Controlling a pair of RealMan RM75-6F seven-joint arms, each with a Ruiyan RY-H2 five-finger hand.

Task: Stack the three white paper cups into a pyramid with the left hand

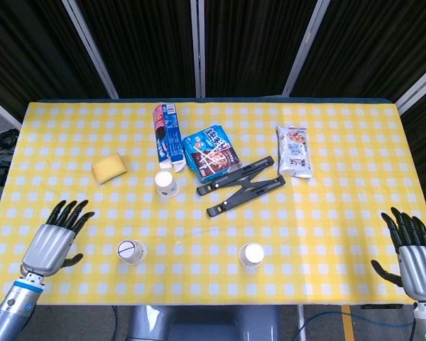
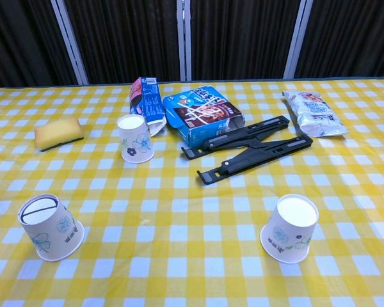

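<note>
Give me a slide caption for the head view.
Open left hand nears three scattered upturned paper cups on a checked table.

A bench covered in a yellow-and-white checked cloth fills the middle of the room, evenly lit; behind it hang dark curtains divided by pale upright and slanted frame bars

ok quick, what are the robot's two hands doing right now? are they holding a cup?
Left hand: open, fingers spread, holding nothing, no cup.
Right hand: open, fingers apart, holding nothing.
</note>
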